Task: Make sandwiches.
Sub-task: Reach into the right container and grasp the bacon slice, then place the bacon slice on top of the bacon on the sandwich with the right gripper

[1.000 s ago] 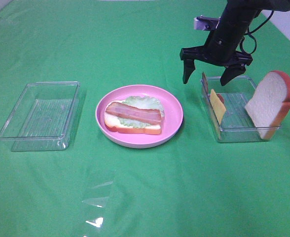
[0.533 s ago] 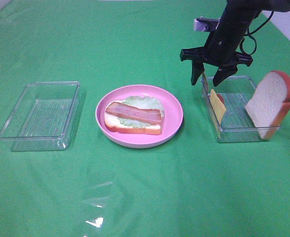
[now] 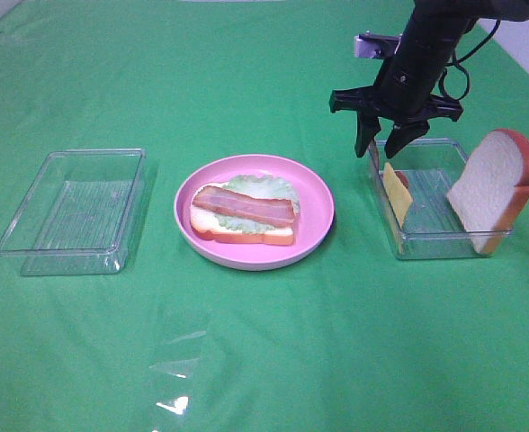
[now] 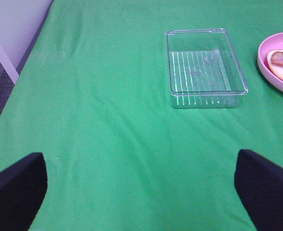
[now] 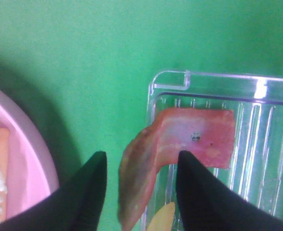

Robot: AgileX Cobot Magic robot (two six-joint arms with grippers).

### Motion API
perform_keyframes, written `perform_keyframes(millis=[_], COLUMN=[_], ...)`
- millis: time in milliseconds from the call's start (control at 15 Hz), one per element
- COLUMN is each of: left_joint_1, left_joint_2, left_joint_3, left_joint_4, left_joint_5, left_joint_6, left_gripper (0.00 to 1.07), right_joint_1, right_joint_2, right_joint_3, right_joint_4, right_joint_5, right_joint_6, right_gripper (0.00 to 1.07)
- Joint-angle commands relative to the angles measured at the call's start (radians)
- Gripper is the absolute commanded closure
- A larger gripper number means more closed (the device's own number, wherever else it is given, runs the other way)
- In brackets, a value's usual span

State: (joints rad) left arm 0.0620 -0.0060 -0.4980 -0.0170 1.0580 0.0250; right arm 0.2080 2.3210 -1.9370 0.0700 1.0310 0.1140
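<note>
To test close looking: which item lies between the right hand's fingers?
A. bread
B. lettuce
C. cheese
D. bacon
D: in the right wrist view, the bacon drapes over the tray wall, right between the fingers of the right hand. The cheese and bread stand further along in the tray.

High camera looks down on the whole green desk (image 3: 354,360), left wrist camera looks down on it and a clear tray (image 4: 206,100), right wrist camera sits close behind the right end effector (image 5: 141,154), all three show the pink plate (image 3: 321,211).
</note>
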Motion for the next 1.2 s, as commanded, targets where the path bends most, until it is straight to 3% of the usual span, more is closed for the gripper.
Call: perform_keyframes(millis=[67, 133, 400, 800, 1200], left_joint_1=[-0.008, -0.008, -0.008, -0.008, -0.008], left_joint_2=[-0.015, -0.015, -0.015, -0.015, -0.015], left_joint_3=[0.003, 0.003, 0.003, 0.003, 0.003], left_joint_4=[0.002, 0.002, 0.002, 0.002, 0.002], left_joint_5=[-0.008, -0.008, -0.008, -0.008, -0.008], left_joint_6=[-0.006, -0.006, -0.006, -0.006, -0.006], left_gripper=[0.07, 0.07, 0.07, 0.07, 0.07], right_joint_1=[0.000, 0.000, 0.000, 0.000, 0.000], right_joint_2=[0.005, 0.005, 0.005, -0.011, -0.160], right_joint_3=[-0.005, -0.005, -0.005, -0.010, -0.011], right_joint_4=[-0.011, -0.013, -0.013, -0.013, 0.010], right_joint_5=[0.000, 0.000, -0.008, 0.043, 0.119], right_joint_6=[-0.011, -0.011, -0.011, -0.011, -0.013], right_gripper=[0.70, 0.83, 1.07, 1.07, 1.07])
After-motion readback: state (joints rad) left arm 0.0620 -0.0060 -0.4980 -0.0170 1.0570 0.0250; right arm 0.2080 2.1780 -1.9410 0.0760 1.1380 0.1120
